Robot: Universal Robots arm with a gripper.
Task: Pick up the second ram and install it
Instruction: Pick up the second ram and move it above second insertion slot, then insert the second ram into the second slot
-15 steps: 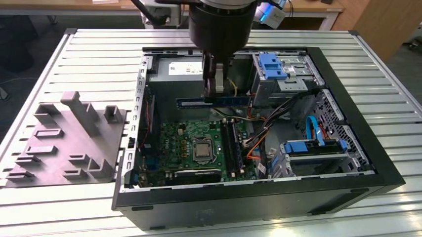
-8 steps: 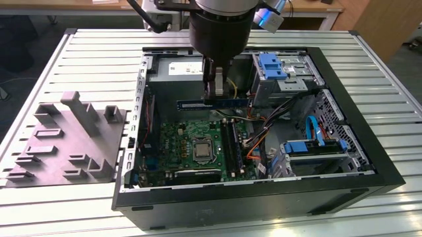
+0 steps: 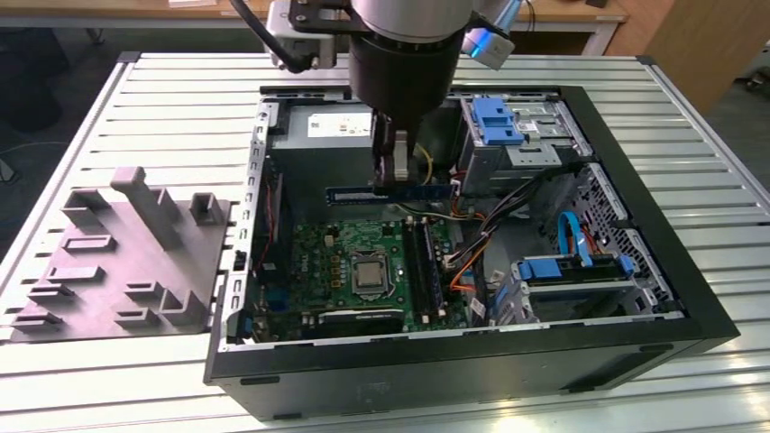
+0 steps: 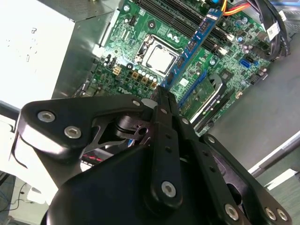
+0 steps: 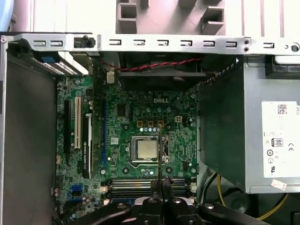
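The black claw [image 3: 392, 180] pinches shut on the thin bluish-green memory board [image 3: 424, 190], held above the green motherboard [image 3: 325, 262] inside the open black computer case [image 3: 481, 356]. Light and stiff but fragile, it seems best gripped mid-length by its flat faces.

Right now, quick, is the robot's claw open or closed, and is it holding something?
The gripper is closed, holding the second ram.

Two rams [image 3: 355, 193], one motherboard [image 3: 325, 262], one case [image 3: 481, 361] (open-sided), one grey fixture [image 3: 121, 262].
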